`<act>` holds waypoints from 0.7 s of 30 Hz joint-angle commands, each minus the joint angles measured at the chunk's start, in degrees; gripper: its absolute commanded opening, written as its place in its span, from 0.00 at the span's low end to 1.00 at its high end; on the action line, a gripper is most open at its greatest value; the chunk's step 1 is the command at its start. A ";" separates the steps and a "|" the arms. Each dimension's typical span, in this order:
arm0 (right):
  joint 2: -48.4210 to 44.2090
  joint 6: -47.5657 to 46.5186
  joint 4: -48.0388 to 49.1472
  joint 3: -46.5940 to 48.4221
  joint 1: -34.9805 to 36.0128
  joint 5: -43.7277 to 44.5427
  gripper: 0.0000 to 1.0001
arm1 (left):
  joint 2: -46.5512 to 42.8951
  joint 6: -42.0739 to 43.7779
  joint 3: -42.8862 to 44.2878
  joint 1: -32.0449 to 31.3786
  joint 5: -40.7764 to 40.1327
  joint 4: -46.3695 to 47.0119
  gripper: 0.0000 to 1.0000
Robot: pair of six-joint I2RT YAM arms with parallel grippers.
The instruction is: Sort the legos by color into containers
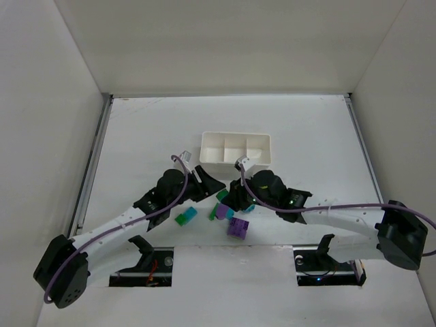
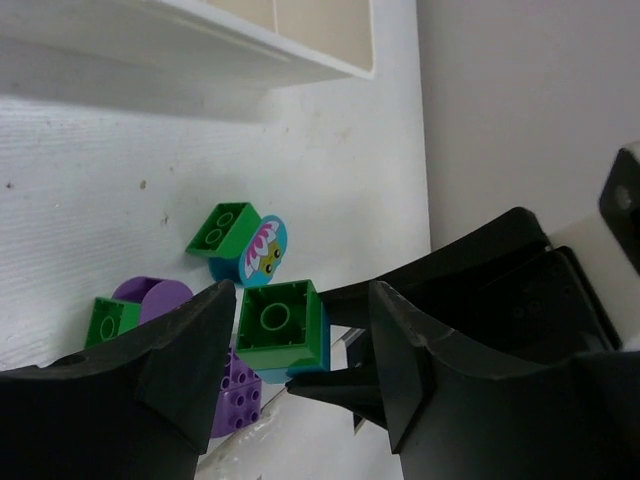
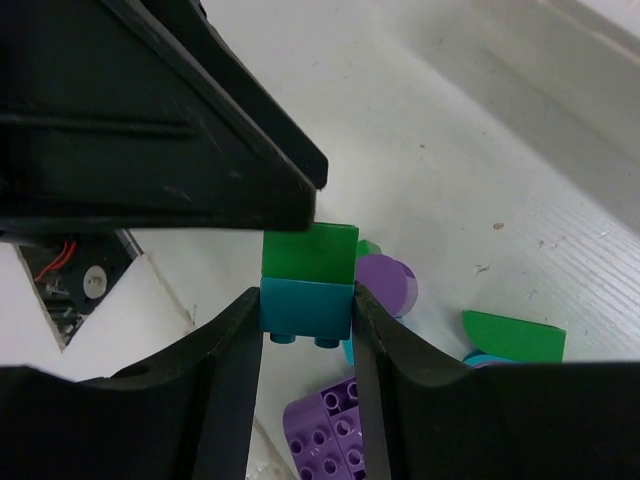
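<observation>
A green-and-teal stack (image 3: 307,285), one green brick seated on one teal brick, is being clamped between the two fingers of the right claw (image 3: 307,308). It is being held in front of the white tray (image 1: 225,157), outside its three side-by-side compartments. The left claw (image 2: 300,295) is being held with its fingers spread apart, one on each side of that same stack. Whether either finger is touching the brick cannot be told.

Other legos are lying loose on the bench (image 1: 136,136) close by. In the left wrist view, a flower-print teal piece (image 2: 262,252) with a green brick on top is being shown nearest the tray. A purple rounded piece (image 2: 155,297) is being shown with a small green brick beside it, and a purple studded brick (image 2: 240,390) is partly hidden behind the held stack. In the top view, a separate green-and-teal pair (image 1: 185,217) is lying on the left arm's side, a little apart from the cluster.
</observation>
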 commanded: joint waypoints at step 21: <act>0.01 -2.79 5.68 1.59 -0.35 2.09 0.29 | 9.98 -0.13 6.03 -2.02 3.16 -3.17 0.37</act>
